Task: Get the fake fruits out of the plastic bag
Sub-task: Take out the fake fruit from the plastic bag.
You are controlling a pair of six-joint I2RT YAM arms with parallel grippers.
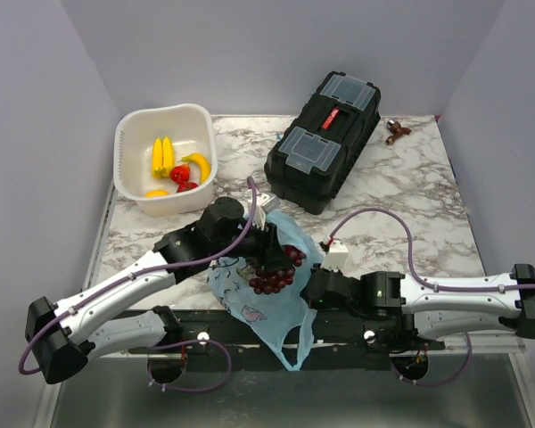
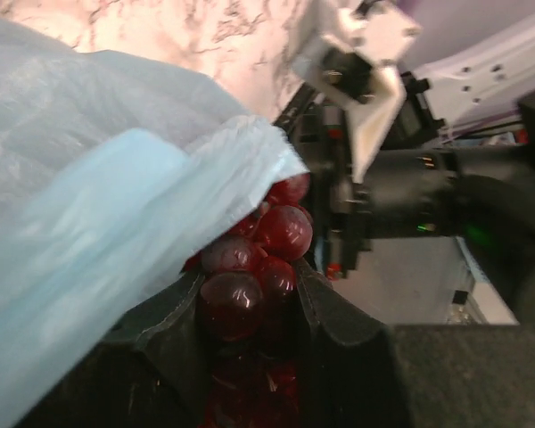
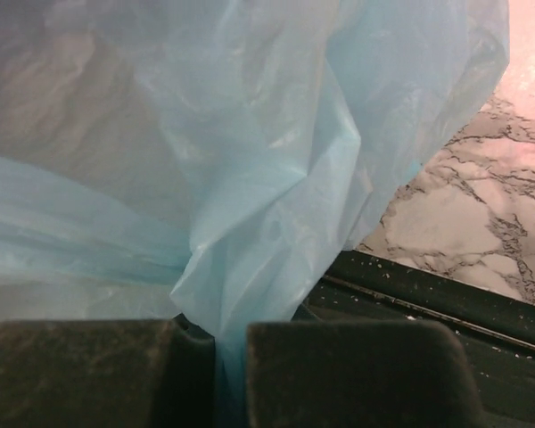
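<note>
Now the left gripper (image 1: 269, 250) is grasping the grapes (image 1: 273, 275), half out of the bag (image 1: 250, 308) at 6 o'clock on the table (image 1: 410, 196), while the right gripper (image 1: 310, 290) is pinching the bag at their 4 o'clock.

No word, number or brand is coming through legibly in any view. A red strip (image 1: 338, 117) on the lid of the black toolbox (image 1: 325, 147) is showing pale marks, but they are too small to read from the top camera. The plastic bag (image 1: 250, 308) is carrying a pink-and-white cartoon print, and any lettering in it is staying too blurred to make out. In both wrist views the bag's film is appearing as plain blue.
</note>
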